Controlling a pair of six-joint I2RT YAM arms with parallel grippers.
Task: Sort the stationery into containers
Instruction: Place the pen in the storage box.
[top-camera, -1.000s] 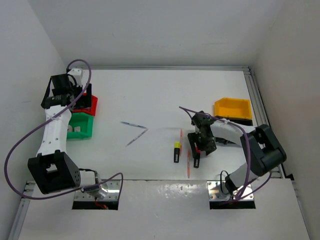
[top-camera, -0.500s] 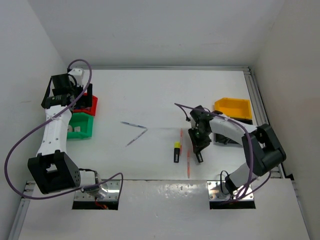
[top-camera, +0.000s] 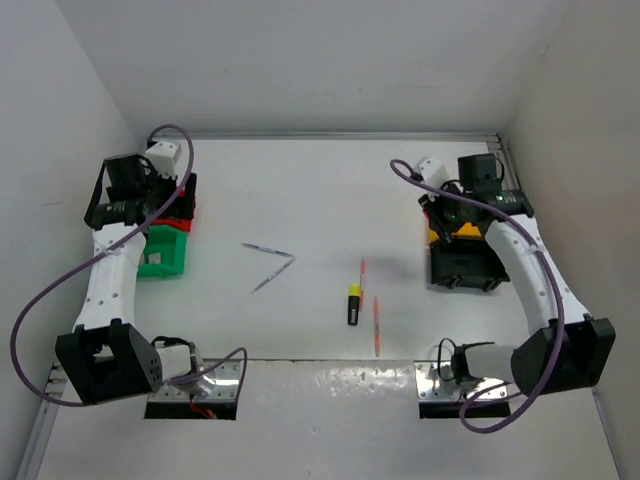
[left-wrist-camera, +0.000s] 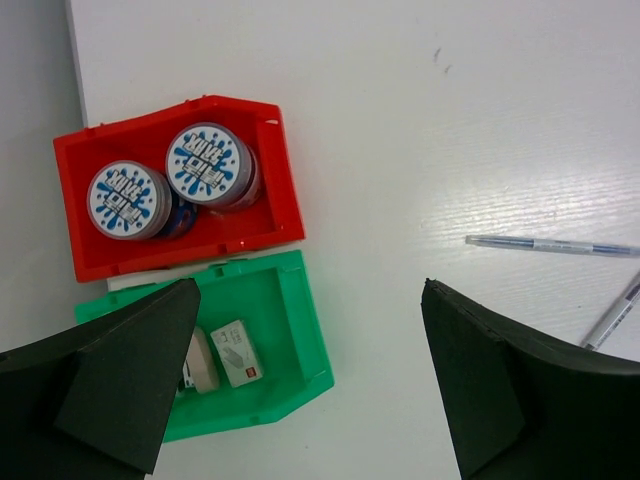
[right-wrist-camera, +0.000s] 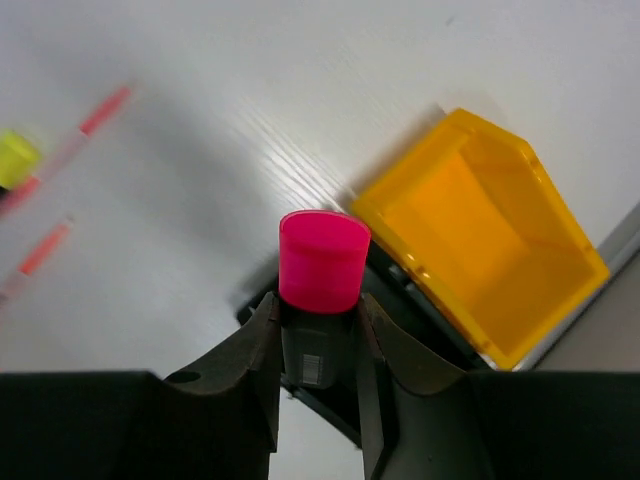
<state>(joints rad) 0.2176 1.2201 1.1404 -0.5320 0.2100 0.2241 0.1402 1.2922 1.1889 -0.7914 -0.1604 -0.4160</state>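
My right gripper (right-wrist-camera: 318, 335) is shut on a black-bodied highlighter with a pink cap (right-wrist-camera: 323, 260). It holds it above the near edge of the yellow-orange bin (right-wrist-camera: 480, 230) and the black bin (right-wrist-camera: 425, 315); from above the gripper (top-camera: 447, 215) covers most of the yellow bin (top-camera: 432, 236), next to the black bin (top-camera: 462, 268). My left gripper (left-wrist-camera: 310, 292) is open and empty above the red bin (left-wrist-camera: 268, 150) holding two tape rolls (left-wrist-camera: 209, 165) and the green bin (left-wrist-camera: 290, 300) holding erasers (left-wrist-camera: 237, 353).
On the table lie a yellow highlighter (top-camera: 353, 303), two orange pencils (top-camera: 362, 272) and two grey pens (top-camera: 268, 249), which also show in the left wrist view (left-wrist-camera: 555, 245). The red bin (top-camera: 180, 205) and green bin (top-camera: 165, 255) stand at the left wall.
My right gripper has lifted the pink highlighter from beside the pencils and carried it back and right, over the yellow and black bins. The left arm shifted slightly.
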